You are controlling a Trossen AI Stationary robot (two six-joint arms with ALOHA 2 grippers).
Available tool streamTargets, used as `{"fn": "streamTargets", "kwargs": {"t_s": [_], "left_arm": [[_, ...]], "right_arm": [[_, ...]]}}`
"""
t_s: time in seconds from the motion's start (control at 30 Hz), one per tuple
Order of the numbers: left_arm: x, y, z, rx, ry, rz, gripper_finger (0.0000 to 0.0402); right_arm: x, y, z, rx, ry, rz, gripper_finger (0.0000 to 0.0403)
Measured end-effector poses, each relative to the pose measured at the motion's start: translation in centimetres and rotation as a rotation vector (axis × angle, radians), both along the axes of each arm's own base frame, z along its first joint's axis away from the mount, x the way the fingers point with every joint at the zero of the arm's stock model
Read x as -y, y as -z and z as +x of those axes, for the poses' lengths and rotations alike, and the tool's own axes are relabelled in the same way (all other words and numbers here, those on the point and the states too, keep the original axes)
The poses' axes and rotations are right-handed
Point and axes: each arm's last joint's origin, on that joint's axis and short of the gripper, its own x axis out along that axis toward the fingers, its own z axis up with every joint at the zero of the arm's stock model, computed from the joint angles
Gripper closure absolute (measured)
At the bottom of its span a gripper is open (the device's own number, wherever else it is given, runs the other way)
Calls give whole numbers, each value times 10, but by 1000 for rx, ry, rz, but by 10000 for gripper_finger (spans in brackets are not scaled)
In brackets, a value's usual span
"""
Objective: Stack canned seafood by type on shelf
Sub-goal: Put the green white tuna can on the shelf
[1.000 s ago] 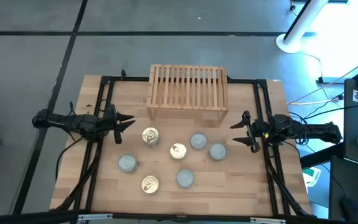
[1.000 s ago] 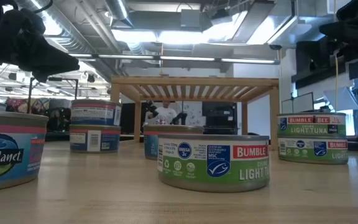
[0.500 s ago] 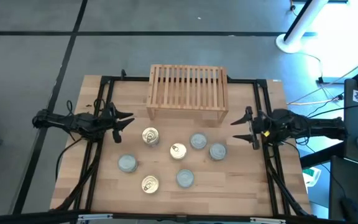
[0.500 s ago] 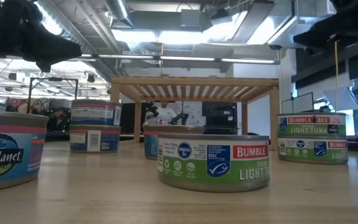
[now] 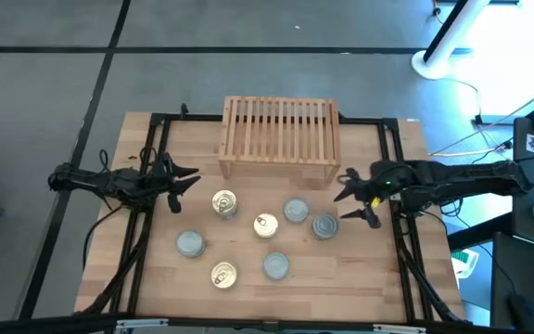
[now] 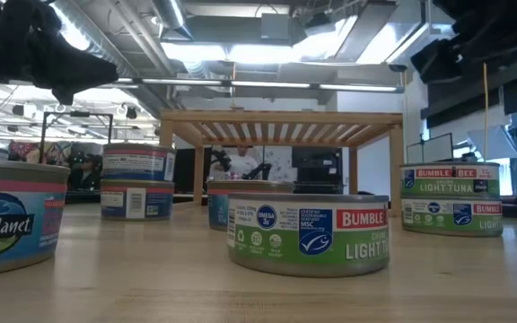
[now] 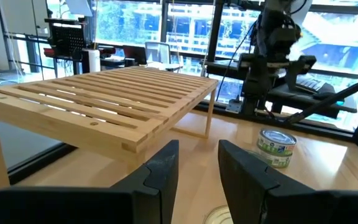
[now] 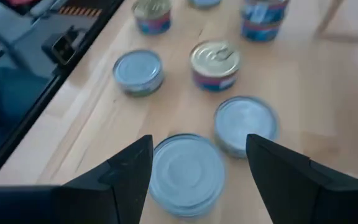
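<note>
Likely these tins are stiff, fairly dense for their bulk, and slick on their metal tops and glossy labels, so a grip across the round side wall, claw straddling the tin from above, looks the safest hold; the low wall leaves little height to bite on, and a grip off the middle could let a tin twist or slide.

Seven tins show on the bench (image 5: 119, 269) in front of the shelf (image 5: 279, 139); nothing sits on the shelf's slatted top yet. The gold-topped ones lie toward the left: one (image 5: 223, 202) near the shelf's front, one (image 5: 265, 224) in the middle, one (image 5: 223, 274) nearest the front edge. Grey-topped tins sit at (image 5: 189, 243), (image 5: 276, 266), (image 5: 296, 211) and (image 5: 324, 225). At table level the tin by the shelf's left leg looks like two stacked, which may account for an eighth.

The right claw (image 5: 354, 198) stands wide with nothing in it, just beside the rightmost grey tin and above bench level. Its wrist camera shows that tin (image 8: 186, 165) lying between and a little ahead of its fingers (image 8: 126, 168), with a second grey tin (image 8: 246, 124) close by; the two are near enough that one finger may nudge the neighbour.

The left claw (image 5: 185, 179) waits at the left, partly open and empty, near the shelf's left corner.
</note>
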Motion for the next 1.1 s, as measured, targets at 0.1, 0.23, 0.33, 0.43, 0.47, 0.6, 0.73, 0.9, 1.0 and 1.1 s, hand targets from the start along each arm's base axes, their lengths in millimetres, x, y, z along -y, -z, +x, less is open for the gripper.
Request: {"fn": "streamTargets", "kwargs": {"t_s": [0.1, 0.23, 0.33, 0.43, 0.47, 0.6, 0.73, 0.9, 1.0, 1.1], "left_arm": [[0, 0, 2, 7, 0, -12, 292], [2, 6, 8, 29, 0, -17, 292], [2, 11, 12, 25, 0, -16, 292], [3, 14, 16, 43, 0, -20, 292], [3, 14, 17, 47, 0, -21, 292], [5, 10, 23, 73, 1, -21, 293], [6, 9, 29, 77, 21, 8, 293], [8, 5, 36, 112, 49, 40, 293], [10, 1, 42, 100, 52, 61, 293], [12, -8, 51, 77, 52, 66, 293]], "right_arm": [[-9, 1, 13, -48, -30, -23, 146], [-30, 3, 24, -115, -88, -87, 146], [-47, 5, 26, -153, -107, -173, 146], [-61, 13, 25, -200, -91, -232, 146], [-66, 16, 25, -213, -83, -242, 146], [-83, 28, 27, -257, -63, -297, 146], [-97, 41, 29, -284, -51, -374, 154], [-108, 56, 30, -331, -21, -418, 187], [-111, 63, 33, -358, 1, -431, 207], [-112, 68, 34, -377, 2, -443, 222]]}}
